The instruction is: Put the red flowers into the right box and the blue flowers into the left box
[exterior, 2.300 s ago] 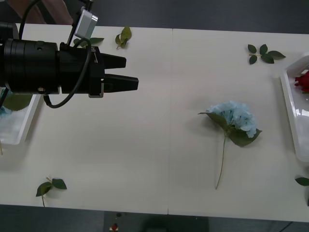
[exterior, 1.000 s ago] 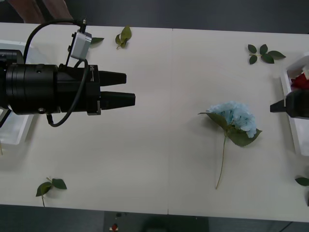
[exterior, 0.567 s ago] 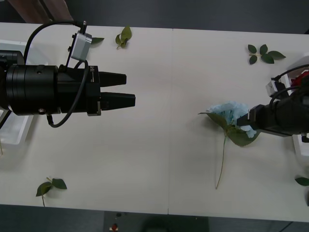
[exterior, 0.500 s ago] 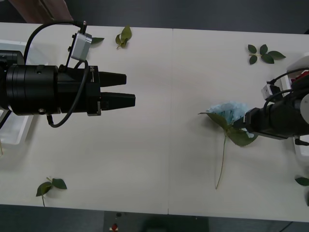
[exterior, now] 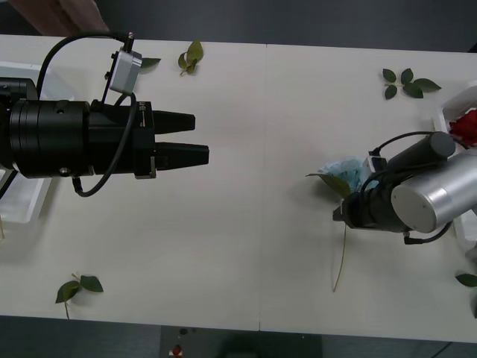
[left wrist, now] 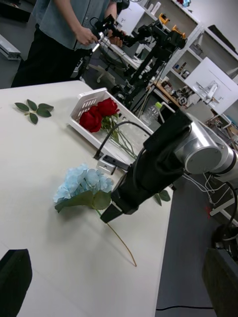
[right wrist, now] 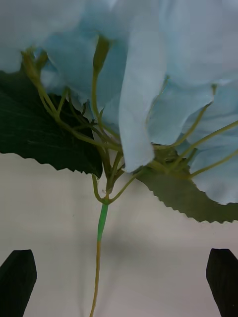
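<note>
Hydrangea (exterior: 344, 168) | stem (right wrist: 101, 225) runs 12–6 between wide-spread right end effector (right wrist: 119, 282) fingers | left end effector (exterior: 195, 136) wide open, far at 9

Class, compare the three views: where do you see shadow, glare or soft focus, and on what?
Right wrist view: blue flower fills the frame at close range, petals soft, a faint shadow under its stem. Front view: metal of the right arm shines; right hand over the stem. Left wrist view: room behind brightly lit.
</note>
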You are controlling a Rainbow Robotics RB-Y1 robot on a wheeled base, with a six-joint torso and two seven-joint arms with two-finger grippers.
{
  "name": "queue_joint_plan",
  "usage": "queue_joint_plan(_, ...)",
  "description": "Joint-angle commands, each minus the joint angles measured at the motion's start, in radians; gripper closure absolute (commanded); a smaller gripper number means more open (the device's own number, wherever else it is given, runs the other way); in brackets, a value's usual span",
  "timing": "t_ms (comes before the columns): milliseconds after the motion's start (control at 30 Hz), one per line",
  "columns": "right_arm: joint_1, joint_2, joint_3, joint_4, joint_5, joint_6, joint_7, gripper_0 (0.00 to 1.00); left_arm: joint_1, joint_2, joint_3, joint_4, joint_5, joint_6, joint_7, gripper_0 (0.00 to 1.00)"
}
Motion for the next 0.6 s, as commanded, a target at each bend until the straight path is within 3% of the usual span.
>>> queue_joint_plan(33,-0.031,0.02,0.021,0.043,0.026,-0.049,-0.05,0.0,0.004,0.016,0.02,-0.028,0.005,-0.002,-0.031,0.0)
queue_joint_plan(500,-0.044,0.069,0.053,0.115,0.073,-0.068,-0.051,0.0,0.004,0.016,0.02,-0.028,0.005,-0.002,-0.031,0.0)
queue_joint_plan(533,-0.042,0.071,0.056,0.115,0.08,-0.069,-0.051,0.07,0.004,0.016,0.02,-0.028,0.005,-0.002,-0.031,0.0)
queue_joint_plan(600,-0.042,0.072,0.059,0.115,0.084,-0.071,-0.053,0.33,0.004,0.016,0.02,-0.028,0.005,-0.002,-0.031,0.0)
